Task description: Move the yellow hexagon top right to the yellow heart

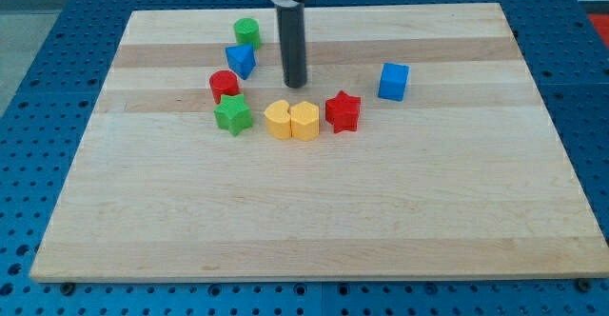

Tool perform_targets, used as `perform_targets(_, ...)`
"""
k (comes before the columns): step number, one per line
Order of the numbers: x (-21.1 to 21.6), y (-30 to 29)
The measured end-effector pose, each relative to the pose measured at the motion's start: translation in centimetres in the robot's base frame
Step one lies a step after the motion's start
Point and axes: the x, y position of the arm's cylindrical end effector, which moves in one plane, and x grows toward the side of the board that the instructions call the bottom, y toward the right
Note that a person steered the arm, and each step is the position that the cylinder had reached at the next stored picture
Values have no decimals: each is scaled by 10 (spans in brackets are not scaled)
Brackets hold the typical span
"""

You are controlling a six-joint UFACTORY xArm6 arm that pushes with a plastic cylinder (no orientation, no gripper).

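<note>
The yellow heart (278, 120) and the yellow hexagon (304, 122) sit side by side and touching near the board's middle, the heart on the view's left and the hexagon on its right. My tip (296, 85) stands just above them toward the view's top, a short gap away from both and touching neither. The rod rises straight up out of the view's top.
A red star (343, 111) sits right next to the hexagon on its right. A blue cube (393, 81) lies further right. A green star (232, 114), red cylinder (224, 85), blue triangle (241, 61) and green cylinder (247, 32) stand left of my tip on the wooden board (304, 221).
</note>
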Motion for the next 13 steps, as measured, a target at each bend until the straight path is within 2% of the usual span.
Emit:
perform_targets(2,84,-5)
perform_targets(3,83,-19)
perform_targets(4,73,6)
perform_targets(5,60,-4)
perform_targets(7,82,-19)
perform_targets(9,54,-31)
perform_targets(11,49,-37)
perform_targets(12,51,-56)
perform_targets(13,71,-63)
